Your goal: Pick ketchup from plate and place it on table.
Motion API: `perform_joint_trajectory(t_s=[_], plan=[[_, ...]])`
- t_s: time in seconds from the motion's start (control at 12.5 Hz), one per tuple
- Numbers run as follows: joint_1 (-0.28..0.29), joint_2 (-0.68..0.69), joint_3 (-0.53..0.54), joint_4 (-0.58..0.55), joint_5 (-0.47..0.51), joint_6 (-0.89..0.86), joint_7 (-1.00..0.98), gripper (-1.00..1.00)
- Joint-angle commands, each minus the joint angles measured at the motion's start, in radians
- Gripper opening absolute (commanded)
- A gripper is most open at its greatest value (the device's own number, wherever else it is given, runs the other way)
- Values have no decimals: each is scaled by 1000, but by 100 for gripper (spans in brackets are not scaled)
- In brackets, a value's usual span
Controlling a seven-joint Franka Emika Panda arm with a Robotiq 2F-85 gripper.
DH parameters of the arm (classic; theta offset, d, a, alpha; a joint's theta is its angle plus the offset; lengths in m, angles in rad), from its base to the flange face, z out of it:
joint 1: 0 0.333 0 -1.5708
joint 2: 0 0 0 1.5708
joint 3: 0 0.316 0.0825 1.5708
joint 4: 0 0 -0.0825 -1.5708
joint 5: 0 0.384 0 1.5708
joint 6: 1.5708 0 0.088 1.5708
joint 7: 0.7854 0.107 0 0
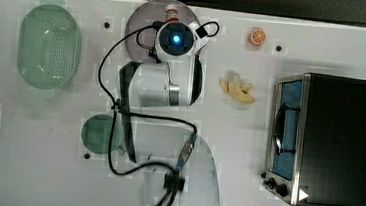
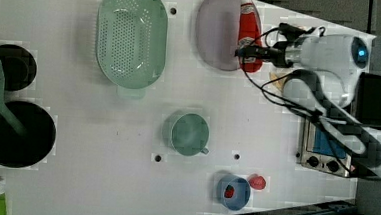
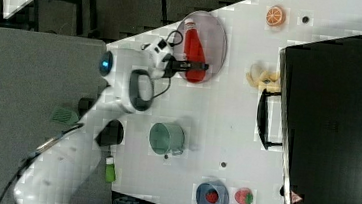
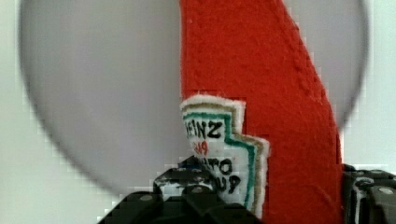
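White table [image 1: 327,40], dark surround beyond its edge.

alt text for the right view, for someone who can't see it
A white robot arm's gripper holds the red ketchup above a mauve-grey plate on a white table. Nearby: a green cup and a black toaster oven.

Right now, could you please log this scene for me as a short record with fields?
ketchup: held above the plate, between the gripper's fingers
plate: on the table, near its edge
gripper: at the ketchup's lower body, fingers on either side
table: holds a colander, cup, oven
stage: ketchup lifted clear of the plate
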Motion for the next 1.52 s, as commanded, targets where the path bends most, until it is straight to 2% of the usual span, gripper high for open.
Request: perform_joint_trajectory(t_s=[0.08,0.4,0.72,0.96,1.28,1.52], plan=[[-11,-218,-2,35,42,-152,13,30],[-43,-432,-13,-61,60,-345,29,30],[-64,-620,-48,-293,89,-344,35,30],[-65,-705,-79,-461,90,-323,101,30],[-63,-655,-77,-598,90,-144,171,30],[-62,-538,-77,-612,90,-19,172,30]])
